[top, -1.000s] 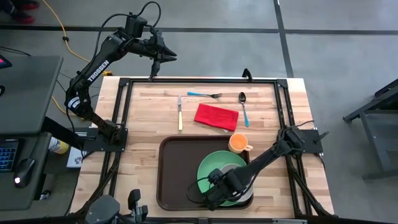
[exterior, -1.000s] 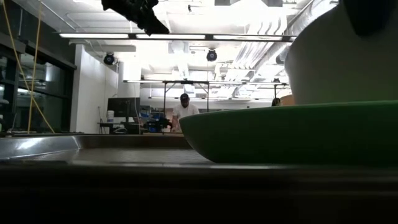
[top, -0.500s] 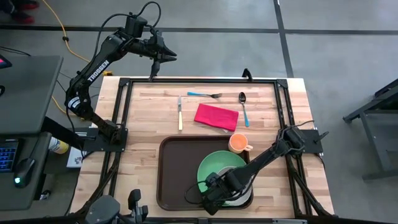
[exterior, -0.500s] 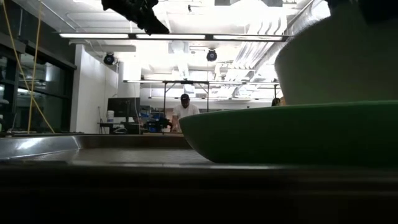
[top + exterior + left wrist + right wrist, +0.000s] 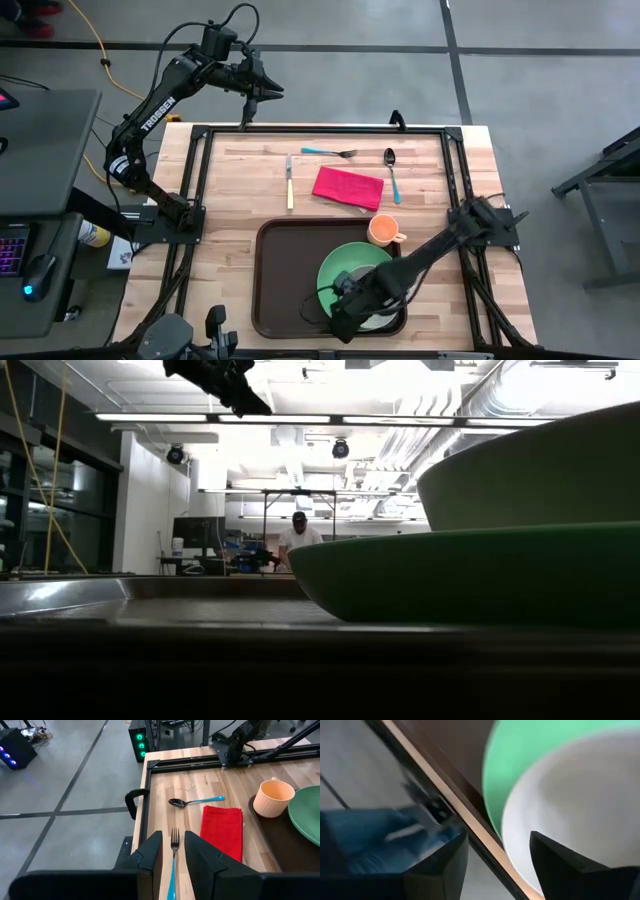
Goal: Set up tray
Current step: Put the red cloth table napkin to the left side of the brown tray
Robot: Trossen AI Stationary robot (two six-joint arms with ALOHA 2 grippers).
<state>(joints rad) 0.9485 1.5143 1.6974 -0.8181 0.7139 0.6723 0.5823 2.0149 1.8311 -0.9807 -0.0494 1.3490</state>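
We found the tray [image 5: 285, 280] at the table's near edge, bearing the plate [image 5: 345, 265] and a pale bowl [image 5: 580, 815] on it; our right gripper [image 5: 338, 312] stood spread beside the bowl, seemingly letting go; the left gripper [image 5: 262, 90] (narrowly parted, empty) waited beyond the far edge.

bowl [image 5: 378, 312] on plate [image 5: 345, 268] | plate in tray [image 5: 275, 280] | cup [image 5: 383, 231] in tray

free: left half of tray [image 5: 280, 275] bare, wood left of knife [image 5: 290, 182] bare | blocked: green plate [image 5: 338, 270] with white bowl [image 5: 380, 318] fills tray's right half, right gripper [image 5: 338, 315] low over it | far-side clutter: fork [image 5: 328, 152], spoon [image 5: 391, 170], red napkin [image 5: 348, 187], orange cup [image 5: 384, 231]
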